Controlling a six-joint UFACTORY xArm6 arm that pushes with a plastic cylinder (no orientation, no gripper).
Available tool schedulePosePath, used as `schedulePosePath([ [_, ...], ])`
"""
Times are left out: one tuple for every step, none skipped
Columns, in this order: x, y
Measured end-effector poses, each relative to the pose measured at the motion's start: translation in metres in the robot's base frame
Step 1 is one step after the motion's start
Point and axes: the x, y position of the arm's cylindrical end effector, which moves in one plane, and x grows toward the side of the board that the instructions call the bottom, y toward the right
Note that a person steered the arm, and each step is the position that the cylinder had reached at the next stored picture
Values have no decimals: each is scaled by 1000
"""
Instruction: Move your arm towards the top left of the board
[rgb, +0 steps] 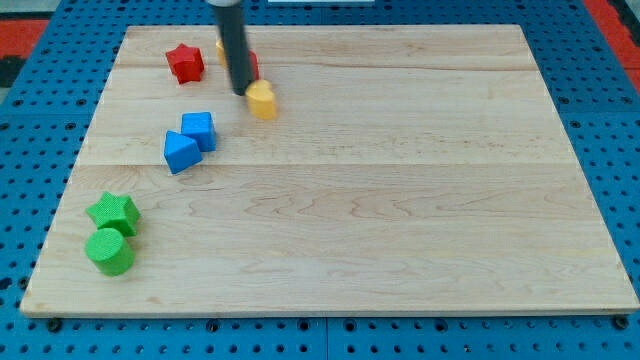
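My tip (241, 92) is at the end of the dark rod, near the board's top left, just left of a yellow block (262, 100) and touching or nearly touching it. A red star block (185, 62) lies to the tip's left, near the top edge. Behind the rod, slivers of another red block (253, 64) and another yellow block (219, 47) show, mostly hidden. A blue cube (199, 130) and a blue wedge-like block (180, 152) sit together below the tip. A green star block (113, 213) and a green cylinder (109, 251) sit at the lower left.
The wooden board (400, 200) lies on a blue pegboard table (30, 150). A red surface shows at the view's top corners.
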Motion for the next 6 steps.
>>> schedulePosePath([
  [35, 64],
  [17, 64],
  [-33, 86],
  [-101, 33],
  [-128, -61],
  [-130, -115],
])
